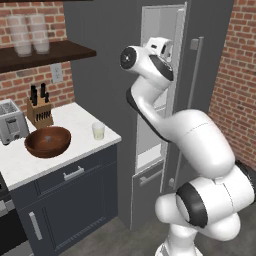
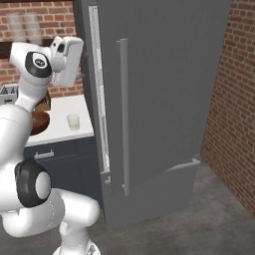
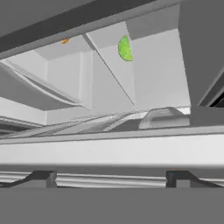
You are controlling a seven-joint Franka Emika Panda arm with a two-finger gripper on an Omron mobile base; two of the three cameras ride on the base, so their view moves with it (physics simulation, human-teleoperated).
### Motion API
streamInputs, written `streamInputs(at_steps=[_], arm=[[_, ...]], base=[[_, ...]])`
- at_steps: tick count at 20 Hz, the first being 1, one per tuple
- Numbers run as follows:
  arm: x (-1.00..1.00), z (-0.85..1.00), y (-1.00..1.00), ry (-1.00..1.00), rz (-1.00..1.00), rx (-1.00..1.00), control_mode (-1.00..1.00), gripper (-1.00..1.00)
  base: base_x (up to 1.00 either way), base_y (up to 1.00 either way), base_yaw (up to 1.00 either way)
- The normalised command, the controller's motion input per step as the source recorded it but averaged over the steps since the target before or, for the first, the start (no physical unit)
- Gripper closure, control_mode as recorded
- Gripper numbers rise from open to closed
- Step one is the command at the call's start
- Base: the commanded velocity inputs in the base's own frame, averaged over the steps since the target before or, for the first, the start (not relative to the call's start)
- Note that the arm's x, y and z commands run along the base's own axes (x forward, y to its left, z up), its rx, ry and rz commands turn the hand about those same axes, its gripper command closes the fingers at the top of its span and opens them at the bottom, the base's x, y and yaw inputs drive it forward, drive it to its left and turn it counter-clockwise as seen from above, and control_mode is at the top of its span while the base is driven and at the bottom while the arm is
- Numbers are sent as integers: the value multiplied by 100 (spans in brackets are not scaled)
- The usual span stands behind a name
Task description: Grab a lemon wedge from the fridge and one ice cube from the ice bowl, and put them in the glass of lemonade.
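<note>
While the gripper (image 3: 111, 177) stands wide open and holds nothing, the green lemon wedge (image 3: 124, 48) sits far ahead inside the fridge (image 3: 157, 74), well apart.

My fingers (image 3: 43, 178) stand wide at the fridge (image 1: 210, 75), whose door (image 2: 159, 99) hangs partly open, leaving a narrow gap into the pale interior; the door's inner edge (image 3: 113, 148) crosses just ahead, with open space above it toward the lemon wedge (image 3: 125, 48).
</note>
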Motion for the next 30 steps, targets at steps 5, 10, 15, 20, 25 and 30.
streamInputs(at_steps=[5,10,15,20,25,30], arm=[[2,-1,-28,2,-14,-4,-100,-100],[0,-6,-41,0,-13,0,-100,-100],[0,-5,-38,0,-11,0,-100,-100],[-17,0,-35,0,-9,0,-100,-100],[-42,-4,-62,0,-10,0,-100,-100],[-47,-26,-95,0,-12,0,-100,-100]], base=[[0,0,0],[0,0,0],[0,0,0],[0,0,0],[0,0,0],[0,0,0]])
